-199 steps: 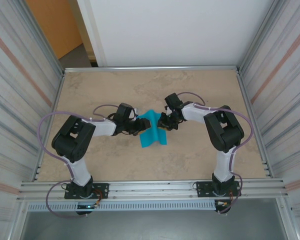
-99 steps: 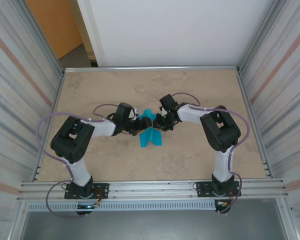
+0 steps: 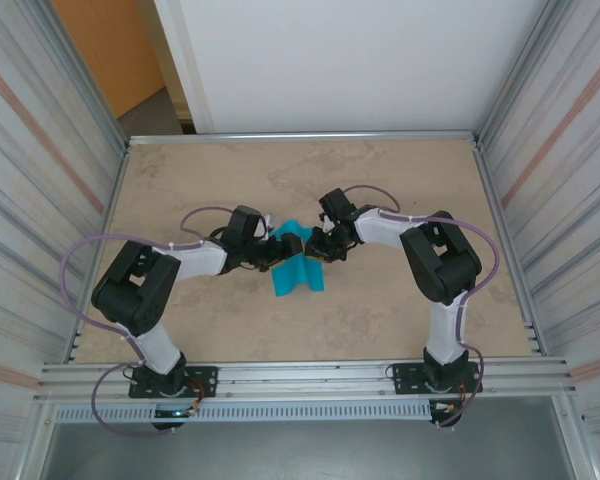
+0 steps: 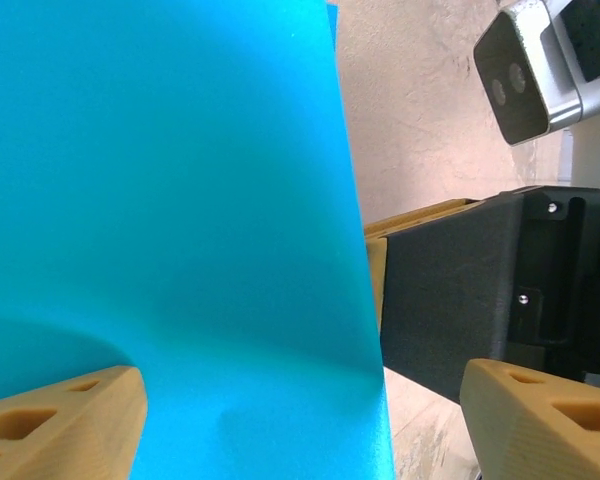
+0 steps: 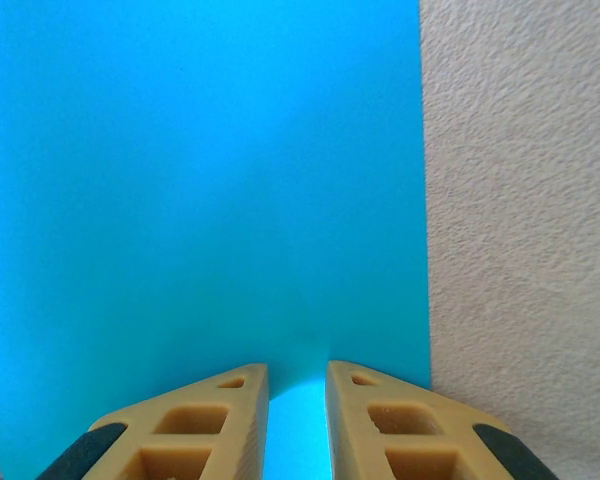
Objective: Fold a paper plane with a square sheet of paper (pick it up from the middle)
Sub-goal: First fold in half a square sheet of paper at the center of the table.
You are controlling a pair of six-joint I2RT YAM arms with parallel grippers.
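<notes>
Top external: paper (image 3: 293, 268) looks only part folded, more folds left; right gripper (image 5: 297, 372) pinches it, left gripper (image 4: 300, 385) has fingers apart

1. The teal-blue paper (image 4: 160, 220) covers the left and middle of the frame, with its straight edge running from top to bottom.
2. The left gripper (image 4: 300, 425) has its jaws spread wide. One tan fingertip (image 4: 65, 420) is in front of the paper at lower left, and the other is beyond the paper's edge at lower right.
3. The right gripper (image 4: 378, 270), black with tan trim, meets the paper's edge, and a silver camera (image 4: 525, 75) sits above it.
4. Mottled beige desk (image 4: 410, 130) shows beside the paper.
</notes>
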